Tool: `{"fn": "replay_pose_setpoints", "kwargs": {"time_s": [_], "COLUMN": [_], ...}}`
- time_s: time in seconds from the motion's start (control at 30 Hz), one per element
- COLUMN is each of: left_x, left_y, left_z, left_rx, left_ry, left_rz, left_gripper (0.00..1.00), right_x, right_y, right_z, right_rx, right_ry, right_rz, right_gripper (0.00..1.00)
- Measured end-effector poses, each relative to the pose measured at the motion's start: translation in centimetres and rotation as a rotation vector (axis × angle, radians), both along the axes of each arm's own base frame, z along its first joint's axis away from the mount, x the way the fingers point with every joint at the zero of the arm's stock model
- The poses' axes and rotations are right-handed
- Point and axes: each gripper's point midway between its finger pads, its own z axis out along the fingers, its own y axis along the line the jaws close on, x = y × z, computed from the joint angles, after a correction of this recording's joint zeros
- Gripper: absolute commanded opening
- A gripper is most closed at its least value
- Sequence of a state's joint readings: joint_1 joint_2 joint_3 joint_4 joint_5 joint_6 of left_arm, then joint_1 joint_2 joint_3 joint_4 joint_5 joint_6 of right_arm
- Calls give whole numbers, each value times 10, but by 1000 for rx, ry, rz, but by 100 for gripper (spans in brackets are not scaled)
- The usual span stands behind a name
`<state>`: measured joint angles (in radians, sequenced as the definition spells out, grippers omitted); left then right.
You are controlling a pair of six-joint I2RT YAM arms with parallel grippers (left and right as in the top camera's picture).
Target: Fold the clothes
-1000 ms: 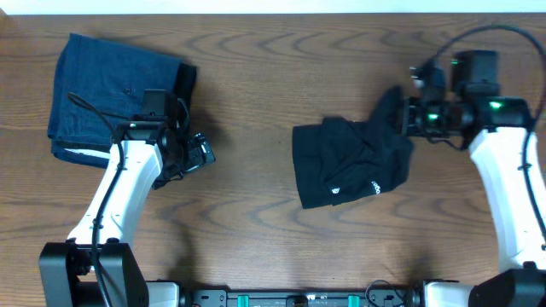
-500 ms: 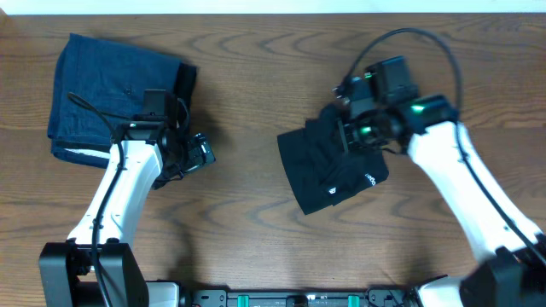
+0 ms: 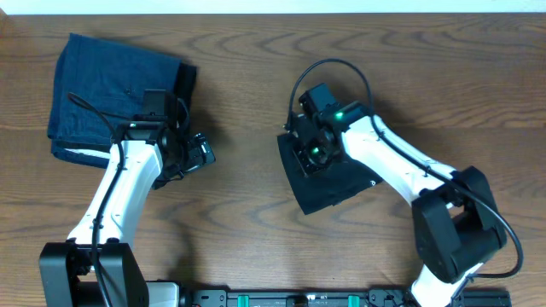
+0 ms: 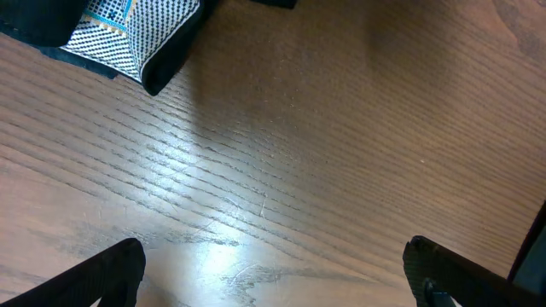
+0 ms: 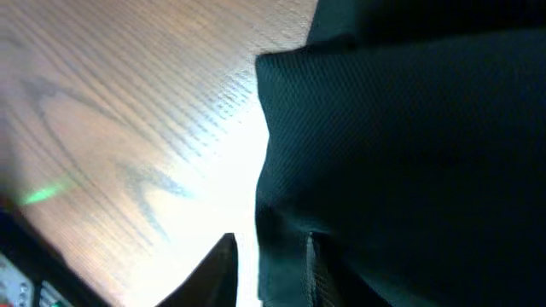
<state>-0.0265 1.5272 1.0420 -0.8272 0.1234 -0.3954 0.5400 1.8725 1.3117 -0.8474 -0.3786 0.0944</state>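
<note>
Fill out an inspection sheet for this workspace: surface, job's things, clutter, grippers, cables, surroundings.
Surface: brown wood-grain table, bare between the arms.
Job's things: black soft-fabric shirt, folded into a flat, roughly four-sided piece at centre, with a small white logo mark on one side.
Clutter: folded dark-blue denim-like garment at the far corner on the left arm's side, white edge showing.
Grippers: left gripper open, empty, above bare wood; right gripper down on the shirt, slightly open.
Cables: black cable loop arching over the right wrist; thin black cable crossing the denim garment.
Surroundings: pale strip beyond the table's far edge; otherwise nothing seen.
</note>
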Motion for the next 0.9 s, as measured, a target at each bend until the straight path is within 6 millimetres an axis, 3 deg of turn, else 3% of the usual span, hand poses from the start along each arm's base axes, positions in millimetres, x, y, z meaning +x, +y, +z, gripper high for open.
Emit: {"fn": "replay_pose_setpoints", "kwargs": {"time_s": [0.07, 0.1, 0.2, 0.23, 0.3, 0.33, 0.4, 0.43, 0.57, 0.67, 0.9], "left_x": [0, 0, 1, 2, 5, 6, 11, 14, 28, 32, 29], "left_y": [0, 0, 0, 0, -1, -3, -11, -15, -49, -83, -172], "left_z": [0, 0, 0, 0, 1, 1, 3, 4, 14, 22, 44], "left_rx": [0, 0, 0, 0, -8, -19, -58, -82, -208, -291, -420], "left_ry": [0, 0, -5, -9, -21, -26, -46, -60, -132, -171, -287], "left_rz": [0, 0, 0, 0, -1, -3, -15, -22, -91, -180, -434], "left_gripper": [100, 88, 21, 6, 6, 6, 6, 6, 6, 6, 6], "right_x": [-1, 0, 7, 10, 17, 21, 27, 29, 38, 38, 20], "right_y": [1, 0, -8, -12, -27, -37, -55, -61, -88, -96, -104], "right_z": [4, 7, 22, 29, 47, 57, 73, 77, 80, 76, 40], "right_rx": [30, 46, 104, 119, 146, 158, 173, 176, 171, 167, 154], "right_ry": [9, 12, 6, -3, -27, -44, -65, -72, -61, -50, 15], "right_rz": [10, 8, -15, -27, -69, -93, -143, -159, -245, -267, -287], "right_gripper": [36, 40, 44, 42, 33, 26, 4, 1, 1, 1, 1]}}
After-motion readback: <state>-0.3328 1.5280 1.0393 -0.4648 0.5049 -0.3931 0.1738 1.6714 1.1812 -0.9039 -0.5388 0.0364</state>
